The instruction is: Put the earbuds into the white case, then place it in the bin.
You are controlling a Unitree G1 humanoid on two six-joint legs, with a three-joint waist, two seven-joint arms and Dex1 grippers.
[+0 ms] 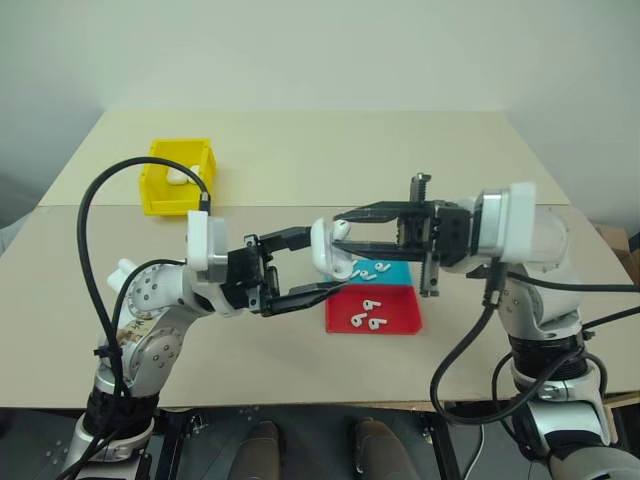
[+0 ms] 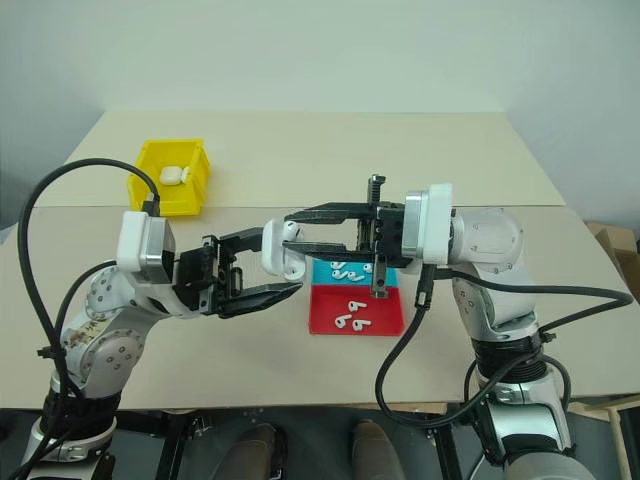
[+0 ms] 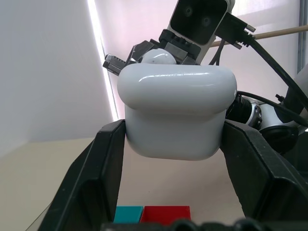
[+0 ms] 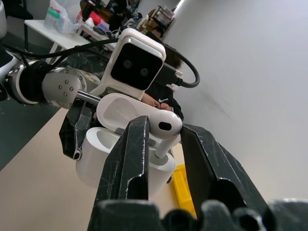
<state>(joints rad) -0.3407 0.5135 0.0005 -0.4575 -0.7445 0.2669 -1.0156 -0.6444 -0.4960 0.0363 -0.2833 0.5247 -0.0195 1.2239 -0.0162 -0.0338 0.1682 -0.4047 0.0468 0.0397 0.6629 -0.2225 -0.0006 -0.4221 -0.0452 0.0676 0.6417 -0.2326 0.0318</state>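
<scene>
Mid-air over the tabletop (image 1: 300,150), the left gripper (image 1: 300,268) has its fingers clamped on the body of the white case (image 3: 175,115), lid flipped open, while the right gripper (image 4: 161,137) comes in from the right with its fingers pinching one earbud (image 4: 163,126) by the head, stem aimed at the case's open top. The stem tip sits right at the case's rim, and I judge it not yet seated. Here's the danger: those fingers grip a glossy, rounded head, so if the stem catches the rim off-angle the bud could twist or pop free and drop to the tabletop. Push too hard and the case may rock in the left fingers. Below, more earbuds (image 1: 365,318) lie on the teal-and-red tray (image 1: 400,318). The yellow bin (image 1: 160,195) waits far left, already holding a white case (image 2: 174,175).
</scene>
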